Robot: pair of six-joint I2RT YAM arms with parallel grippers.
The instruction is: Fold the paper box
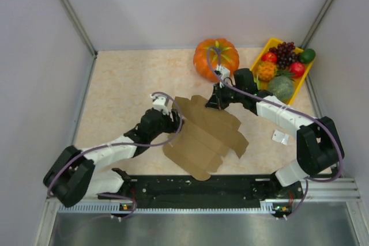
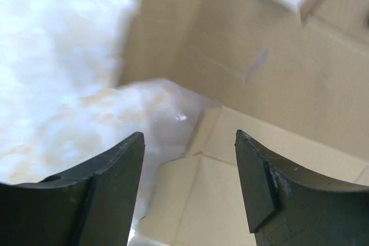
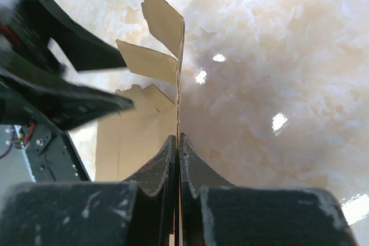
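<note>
Top external: paper box [image 1: 204,136] as a flat die-cut sheet of plain brown cardboard, partly creased, mid-table and slightly toward the near edge, flaps fanned out to the right and near side. Far corner of it pinched by the right gripper [image 1: 217,101]. Right wrist view: fingers [image 3: 158,171] pressed together on the thin edge of the sheet, seen edge-on, with two flaps sticking out beyond the grip. Left gripper [image 1: 173,120] at the left edge of the paper box; touching or just beside it, cannot tell from above. Left wrist view: jaws spread, fingertips [image 2: 124,159] well apart, nothing clamped between them, blurred cardboard panels and fold lines just ahead. Bare marbled table [image 1: 115,96] off to the left. Orange pumpkin [image 1: 216,59] just beyond the right gripper on the far side. Yellow tray [image 1: 271,43] of fruit in the far right corner. Small white scrap [image 1: 281,137] on the table right of the paper box, beside the right arm.
</note>
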